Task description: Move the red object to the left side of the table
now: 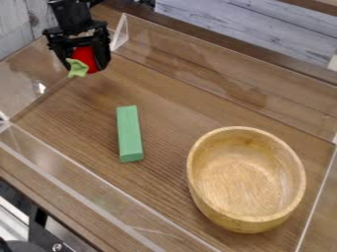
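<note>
The red object (87,55), a small glossy strawberry with a green cap hanging below it, sits between the black fingers of my gripper (82,67) at the far left of the table (198,98). The jaws stand on either side of it and it rides with them, a little above the wood. The gripper points nearly straight down, close to the clear wall at the back left.
A green rectangular block (128,134) lies flat near the middle of the table. A large wooden bowl (198,162) stands at the front right. Clear acrylic walls (132,30) edge the tabletop, one right behind the gripper.
</note>
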`<state>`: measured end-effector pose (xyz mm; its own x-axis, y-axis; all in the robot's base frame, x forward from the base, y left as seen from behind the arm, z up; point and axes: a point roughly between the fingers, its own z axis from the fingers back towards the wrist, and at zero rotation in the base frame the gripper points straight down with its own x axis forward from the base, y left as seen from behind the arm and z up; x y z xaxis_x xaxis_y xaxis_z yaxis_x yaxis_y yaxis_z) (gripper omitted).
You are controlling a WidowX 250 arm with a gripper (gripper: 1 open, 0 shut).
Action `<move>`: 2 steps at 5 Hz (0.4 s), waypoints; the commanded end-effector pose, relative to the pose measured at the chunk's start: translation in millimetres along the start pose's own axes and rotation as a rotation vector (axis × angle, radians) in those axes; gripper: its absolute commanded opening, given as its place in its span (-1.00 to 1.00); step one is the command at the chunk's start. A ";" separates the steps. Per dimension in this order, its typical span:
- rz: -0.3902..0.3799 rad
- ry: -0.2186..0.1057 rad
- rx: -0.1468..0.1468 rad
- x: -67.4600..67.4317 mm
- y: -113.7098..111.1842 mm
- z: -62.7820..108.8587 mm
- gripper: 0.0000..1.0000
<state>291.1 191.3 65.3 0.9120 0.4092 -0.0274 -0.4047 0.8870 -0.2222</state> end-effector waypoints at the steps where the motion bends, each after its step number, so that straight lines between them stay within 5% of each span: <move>1: 0.002 -0.072 0.025 5.4 -4.5 22.7 -1.00; 2: 0.025 -0.070 0.038 6.8 2.1 13.3 -1.00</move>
<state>292.3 196.2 63.8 0.8955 0.4450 -0.0069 -0.4373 0.8770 -0.1990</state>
